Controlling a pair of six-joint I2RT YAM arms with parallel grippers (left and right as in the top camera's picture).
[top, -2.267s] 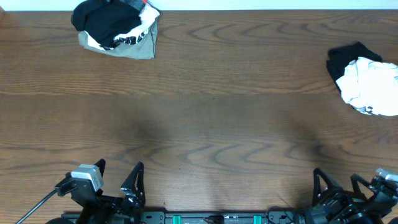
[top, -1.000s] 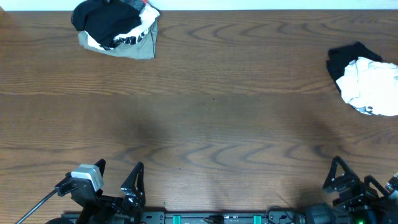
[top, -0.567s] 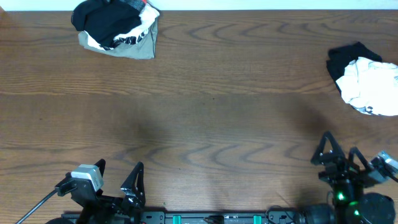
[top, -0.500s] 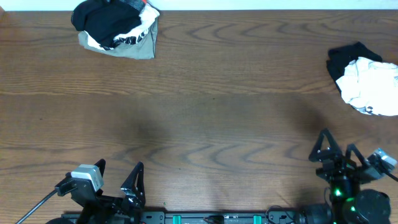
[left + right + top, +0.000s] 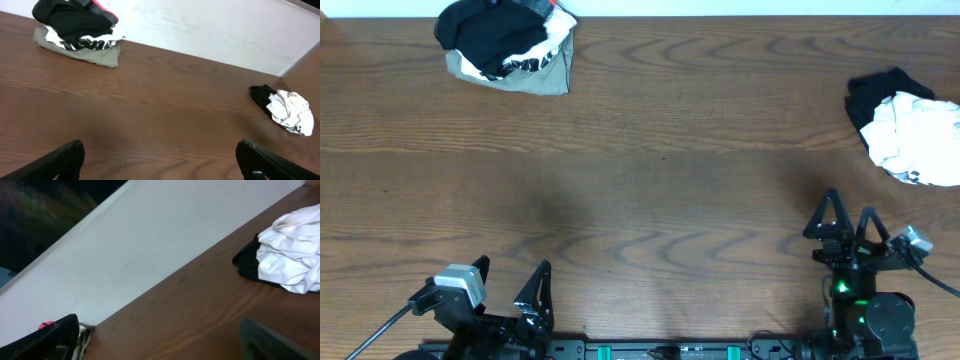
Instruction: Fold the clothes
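right hand jaws spread, empty, angled toward crumpled clothes ahead of it, likely first pick; left hand likewise spread, idle

Brown wood-grain table, black-and-olive clothes heap at far left, white-and-black heap at right edge

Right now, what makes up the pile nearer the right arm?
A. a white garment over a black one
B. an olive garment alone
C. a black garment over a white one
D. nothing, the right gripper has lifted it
A: the crumpled white garment lies over the black one, while the right gripper stands open and empty, apart from both.
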